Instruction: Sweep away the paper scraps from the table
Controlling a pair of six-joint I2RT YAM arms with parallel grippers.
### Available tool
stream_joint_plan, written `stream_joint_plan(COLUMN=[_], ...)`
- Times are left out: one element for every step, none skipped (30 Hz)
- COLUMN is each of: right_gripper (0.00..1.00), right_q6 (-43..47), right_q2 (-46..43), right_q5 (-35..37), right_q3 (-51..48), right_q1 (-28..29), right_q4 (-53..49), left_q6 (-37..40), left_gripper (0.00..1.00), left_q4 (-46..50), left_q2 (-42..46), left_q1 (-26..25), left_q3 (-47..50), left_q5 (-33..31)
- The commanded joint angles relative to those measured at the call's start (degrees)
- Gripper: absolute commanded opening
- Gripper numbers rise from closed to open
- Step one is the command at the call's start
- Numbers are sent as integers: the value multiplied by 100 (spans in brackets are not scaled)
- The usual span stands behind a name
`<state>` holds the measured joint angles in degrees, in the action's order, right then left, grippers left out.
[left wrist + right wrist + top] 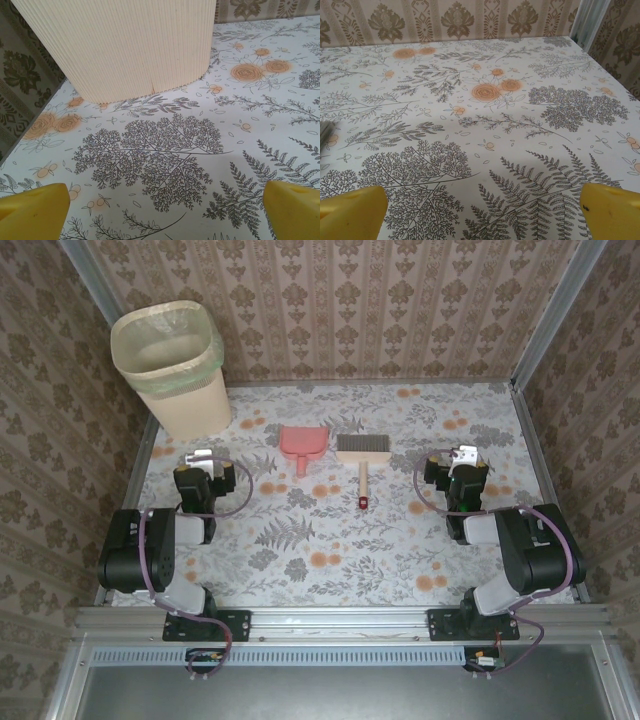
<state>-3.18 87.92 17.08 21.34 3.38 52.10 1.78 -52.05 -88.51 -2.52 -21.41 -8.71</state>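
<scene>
Two chunky black arms here, the left arm [135,550] and the right arm [535,545], sitting on black base plates, each looped with a purple cable [148,565]. The left gripper [165,207] and right gripper [482,210] carry bright yellow, wedge-shaped fingers [35,207].

Lit softly and evenly, bright throughout. Casts only a faint shadow under the cream ribbed wastebasket [130,50]. Blurs on the near yellow fingertips [32,210].
</scene>
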Motion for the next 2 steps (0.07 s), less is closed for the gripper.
stream_joint_plan(right_gripper=[100,100], right_q6=[-68,-68], right_q2=[-20,-19], right_q5=[-99,-100], right_q3=[72,72], right_q1=[-4,-4], right_q4=[-42,-42], left_q6=[94,94], left_gripper=[100,100], left_q4=[-29,-24], left_q2=[-13,-12], left_q1=[35,35], left_q3=[-79,-74], left_q5=[123,124])
